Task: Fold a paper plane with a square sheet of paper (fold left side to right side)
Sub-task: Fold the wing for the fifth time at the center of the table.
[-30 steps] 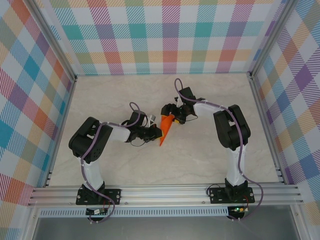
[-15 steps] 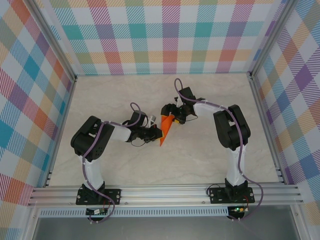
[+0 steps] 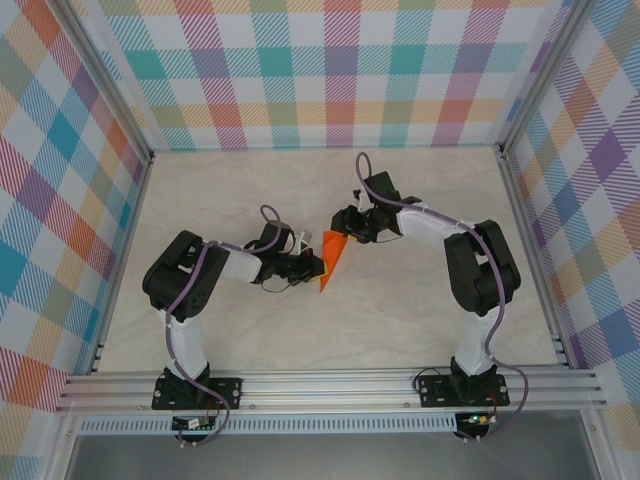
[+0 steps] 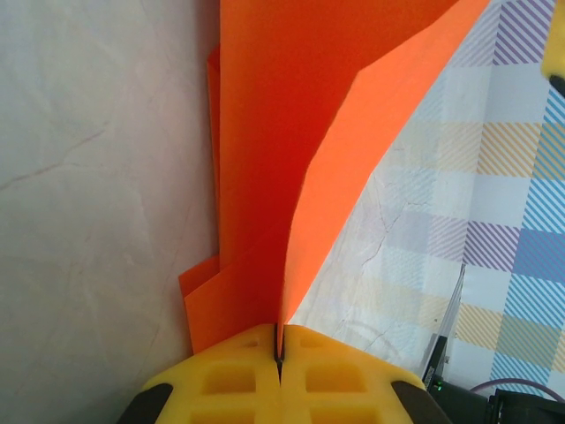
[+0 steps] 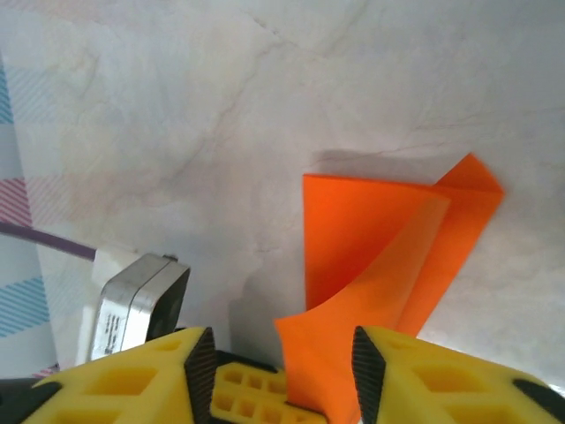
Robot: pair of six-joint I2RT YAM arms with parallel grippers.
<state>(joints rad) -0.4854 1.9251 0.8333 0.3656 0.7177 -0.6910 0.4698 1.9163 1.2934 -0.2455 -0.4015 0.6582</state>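
Observation:
The orange sheet of paper (image 3: 331,257) lies folded into a narrow pointed wedge at the middle of the table, its tip toward the arms. My left gripper (image 3: 314,268) is shut on its left side. In the left wrist view the yellow fingers (image 4: 221,380) pinch one upright layer of the paper (image 4: 265,132) while other layers lie flat. My right gripper (image 3: 346,229) hovers by the wide far end. In the right wrist view its jaws (image 5: 282,367) stand apart, with a raised flap of the paper (image 5: 371,230) below them.
Pale marble tabletop (image 3: 400,310) with free room all round the paper. Checked walls and aluminium posts (image 3: 510,160) enclose three sides, and a rail (image 3: 330,385) runs along the near edge. A silver box (image 5: 141,305) on the left arm shows close to the right fingers.
The right jaws have narrowed while lifting away from the paper, and the right arm's elbow has swung right. The left gripper has kept its grip and barely moved.

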